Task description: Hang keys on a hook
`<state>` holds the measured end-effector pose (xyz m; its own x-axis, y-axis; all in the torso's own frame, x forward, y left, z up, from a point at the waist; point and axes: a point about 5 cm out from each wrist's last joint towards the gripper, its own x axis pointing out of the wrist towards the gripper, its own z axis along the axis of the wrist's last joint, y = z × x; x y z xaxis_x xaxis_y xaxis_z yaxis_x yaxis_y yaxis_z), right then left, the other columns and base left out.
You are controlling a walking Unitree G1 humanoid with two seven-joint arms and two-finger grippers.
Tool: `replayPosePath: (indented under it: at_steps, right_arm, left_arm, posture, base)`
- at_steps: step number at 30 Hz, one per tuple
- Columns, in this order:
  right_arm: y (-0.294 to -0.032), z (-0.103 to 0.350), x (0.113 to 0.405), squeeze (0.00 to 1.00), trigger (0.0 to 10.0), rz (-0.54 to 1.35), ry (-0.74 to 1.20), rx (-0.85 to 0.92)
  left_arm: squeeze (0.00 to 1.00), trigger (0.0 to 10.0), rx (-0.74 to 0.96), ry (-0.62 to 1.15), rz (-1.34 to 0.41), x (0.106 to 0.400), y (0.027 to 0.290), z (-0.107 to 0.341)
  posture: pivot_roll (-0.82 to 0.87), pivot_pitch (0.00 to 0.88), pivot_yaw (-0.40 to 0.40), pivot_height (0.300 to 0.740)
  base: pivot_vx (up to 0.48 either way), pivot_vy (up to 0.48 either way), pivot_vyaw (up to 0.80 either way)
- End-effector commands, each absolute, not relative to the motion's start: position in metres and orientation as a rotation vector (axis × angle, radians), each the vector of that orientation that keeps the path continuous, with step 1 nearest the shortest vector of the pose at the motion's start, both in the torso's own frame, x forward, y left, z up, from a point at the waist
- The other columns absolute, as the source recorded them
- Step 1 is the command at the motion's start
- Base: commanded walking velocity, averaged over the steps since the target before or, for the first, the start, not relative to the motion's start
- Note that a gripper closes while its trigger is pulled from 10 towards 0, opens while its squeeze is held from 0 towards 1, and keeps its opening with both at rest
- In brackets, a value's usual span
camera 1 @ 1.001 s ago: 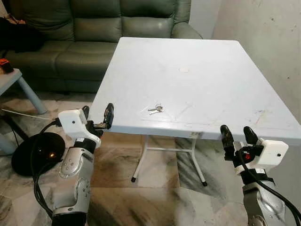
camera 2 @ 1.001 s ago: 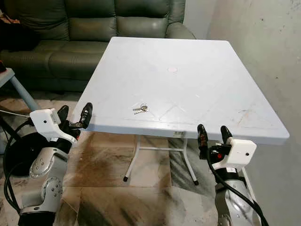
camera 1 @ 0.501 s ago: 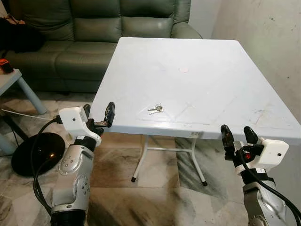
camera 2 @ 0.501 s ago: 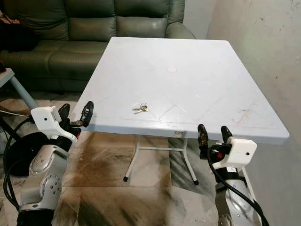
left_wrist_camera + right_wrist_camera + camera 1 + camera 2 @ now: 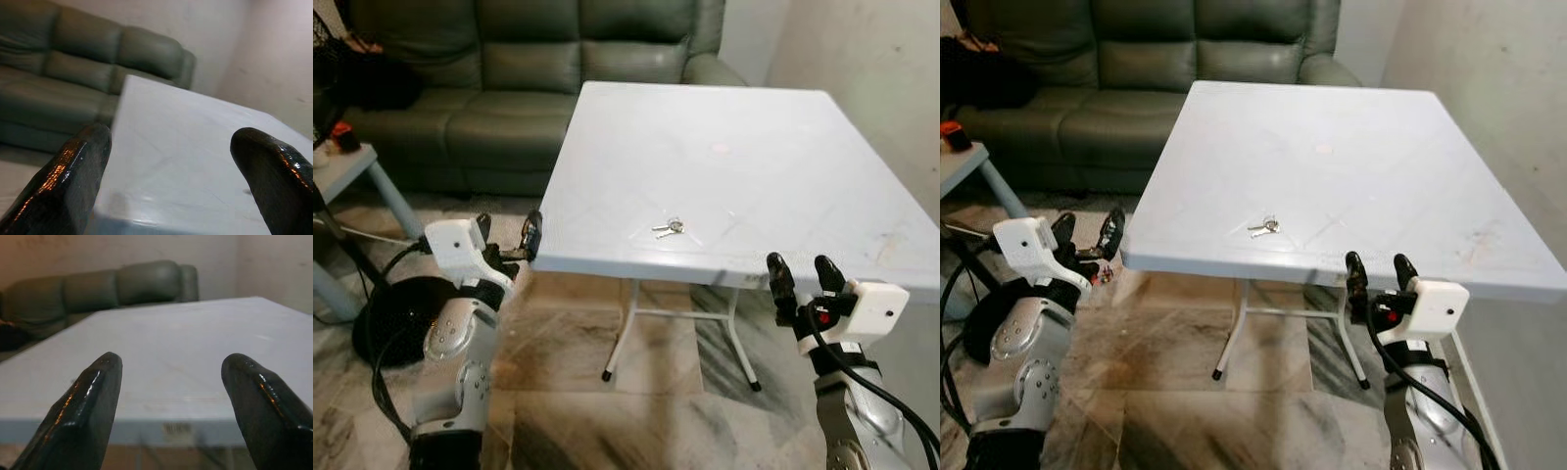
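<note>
The keys [image 5: 668,228] lie on the white counter [image 5: 754,176], near its near edge and a little left of the middle. Both pincers hang off the counter, on the near side of it. The left pincer [image 5: 506,236] sits just beside the counter's near-left corner, well to the left of the keys, and the right pincer [image 5: 798,276] hovers just in front of the near edge, to the right of the keys and nearer to the robot. Neither touches the keys.

The left pincer's two black fingers [image 5: 68,176] stand wide apart with nothing between them. The right pincer's fingers [image 5: 83,406] are likewise spread wide and hold nothing.

The keys are a small silvery bunch, lying flat with a ring at the right end and the blades pointing left; finer detail is too small to tell.

The head views show the keys, the counter's folding legs [image 5: 617,338], the marbled floor [image 5: 607,411], a dark green sofa [image 5: 509,78] beyond the counter's far-left side and a black round base [image 5: 386,318] on the floor at the left. The left wrist view looks across the counter's corner toward the sofa. The right wrist view looks level along the near edge, where a small label [image 5: 177,429] shows on the rim.
</note>
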<state>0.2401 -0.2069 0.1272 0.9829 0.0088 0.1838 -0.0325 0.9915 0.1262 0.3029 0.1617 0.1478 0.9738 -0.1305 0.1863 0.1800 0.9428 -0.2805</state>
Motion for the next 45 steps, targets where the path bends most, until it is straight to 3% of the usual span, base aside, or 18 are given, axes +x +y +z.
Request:
replayPosePath:
  at_steps: [1,18,34,45]
  right_arm:
    - [-0.2039,0.1298,0.2413,0.00,10.0,0.035,-0.194,0.137]
    - [-0.2051,0.1294,0.2416,0.00,10.0,0.045,-0.188,0.131]
    - [-0.2047,0.1291,0.2407,0.00,10.0,0.049,-0.187,0.132]
    - [-0.2057,0.1285,0.2412,0.00,10.0,0.049,-0.177,0.131]
  left_arm:
    - [0.00,10.0,-0.288,-0.170,-0.144,0.3033,0.1678,0.1500]
    - [0.00,10.0,-0.298,-0.170,-0.129,0.3065,0.1673,0.1503]
    - [0.00,10.0,-0.312,-0.173,-0.129,0.3086,0.1688,0.1520]
    - [0.00,10.0,-0.309,-0.135,-0.076,0.3113,0.1719,0.1480]
  posture:
    - [0.08,0.043,-0.014,0.740]
    - [0.08,0.026,-0.015,0.740]
    - [0.08,0.022,-0.017,0.740]
    - [0.07,0.022,-0.021,0.740]
  base:
    - [0.000,0.000,0.00]
    - [0.000,0.057,0.00]
    - [0.000,0.465,0.00]
    - [0.000,0.000,0.00]
